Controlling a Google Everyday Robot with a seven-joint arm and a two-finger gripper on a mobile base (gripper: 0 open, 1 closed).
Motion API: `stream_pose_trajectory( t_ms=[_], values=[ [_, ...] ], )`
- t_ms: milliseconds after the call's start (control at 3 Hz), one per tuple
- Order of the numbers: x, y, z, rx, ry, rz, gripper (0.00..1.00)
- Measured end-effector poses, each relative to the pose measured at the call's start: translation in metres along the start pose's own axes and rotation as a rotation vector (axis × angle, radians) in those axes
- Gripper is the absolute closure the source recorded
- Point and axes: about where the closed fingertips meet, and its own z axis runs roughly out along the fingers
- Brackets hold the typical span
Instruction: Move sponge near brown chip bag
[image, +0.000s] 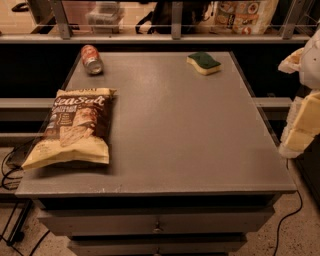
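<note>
On the far right of the table (190, 145) sits your sponge (203, 63), well apart from the brown chip bag (75, 127) front-left. Your gripper (302, 122) hangs off the right edge; it's open.

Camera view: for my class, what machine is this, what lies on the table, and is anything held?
There is one picture, looking down over the front of a grey table. The machine is a one-armed mobile robot. The pale shapes at the right edge belong to its gripper, which is beside the table and touches nothing on it. On the table lie a brown chip bag at the left, a red soda can on its side at the far left corner, and a green-topped sponge far right. All three lie free, none held.
</note>
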Motion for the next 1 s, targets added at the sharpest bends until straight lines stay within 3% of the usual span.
stream_pose_trajectory(
  t_ms=[333,667,1000],
  values=[
    [0.0,0.0,-0.001,0.005,-0.002,0.001,0.0],
    [0.0,-0.009,-0.001,0.033,-0.056,0.056,0.0],
    [0.0,-0.026,0.004,0.085,-0.153,0.147,0.0]
  ],
)
